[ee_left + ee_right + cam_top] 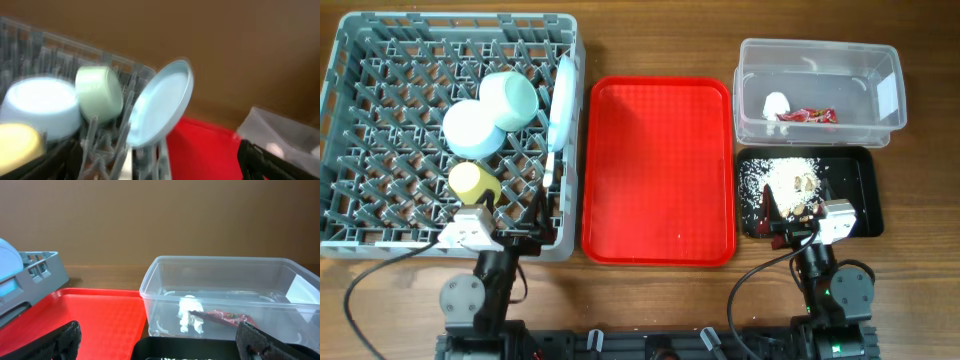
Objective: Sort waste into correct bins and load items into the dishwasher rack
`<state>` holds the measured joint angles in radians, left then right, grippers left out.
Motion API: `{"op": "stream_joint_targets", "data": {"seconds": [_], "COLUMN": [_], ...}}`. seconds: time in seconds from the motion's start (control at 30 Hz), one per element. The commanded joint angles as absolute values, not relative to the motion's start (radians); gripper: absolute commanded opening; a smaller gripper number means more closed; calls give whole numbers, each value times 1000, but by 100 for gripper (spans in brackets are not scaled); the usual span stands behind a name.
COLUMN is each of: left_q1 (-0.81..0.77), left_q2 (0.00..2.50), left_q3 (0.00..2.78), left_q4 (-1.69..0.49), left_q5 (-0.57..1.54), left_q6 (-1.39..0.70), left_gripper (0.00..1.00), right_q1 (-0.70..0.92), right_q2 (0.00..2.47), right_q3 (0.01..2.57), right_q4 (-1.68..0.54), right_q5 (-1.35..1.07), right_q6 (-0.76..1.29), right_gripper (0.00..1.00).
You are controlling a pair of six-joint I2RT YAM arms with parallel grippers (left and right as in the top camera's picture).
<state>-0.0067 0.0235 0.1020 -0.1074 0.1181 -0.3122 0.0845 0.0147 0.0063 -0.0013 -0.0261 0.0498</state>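
The grey dishwasher rack (380, 60) holds a pale green cup (510, 98), a light blue bowl (472, 128), a yellow cup (473, 182) and an upright light blue plate (561, 100). The clear bin (820, 55) holds a crumpled white tissue (776, 103) and a red wrapper (808, 115). The black bin (855, 175) holds white and tan food scraps (785, 180). The red tray (658, 170) is empty. My left gripper (542, 205) is open over the rack's front right corner. My right gripper (767, 212) is open over the black bin's front left. Both are empty.
The left wrist view shows the plate (162, 102), green cup (98, 93), bowl (40, 107) and yellow cup (17, 145) close ahead. The right wrist view shows the clear bin (220, 275), tissue (190, 314), wrapper (230, 317) and tray (100, 315).
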Motion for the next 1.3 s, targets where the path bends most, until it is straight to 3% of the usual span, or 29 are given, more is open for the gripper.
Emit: {"op": "stream_joint_targets", "data": {"seconds": [0.0,0.13,0.2,1.27], "left_q1": [-2,-2,-3,-2], "left_q2": [3,3,3,5], "left_q3": [14,6,6,6], "left_q4": [47,37,-80,-76], "left_q5": [88,-36,-6,25], "left_q6": [-321,-295,-292,-269], "left_gripper": [100,100,100,100], "right_q1": [92,92,92,92], "right_q2": [4,4,4,4], "right_q3": [5,5,5,5], "right_q4": [1,1,1,1], "right_q5": [-46,-46,-46,-46], "right_q6": [36,36,36,37], "right_gripper": [100,100,100,100]}}
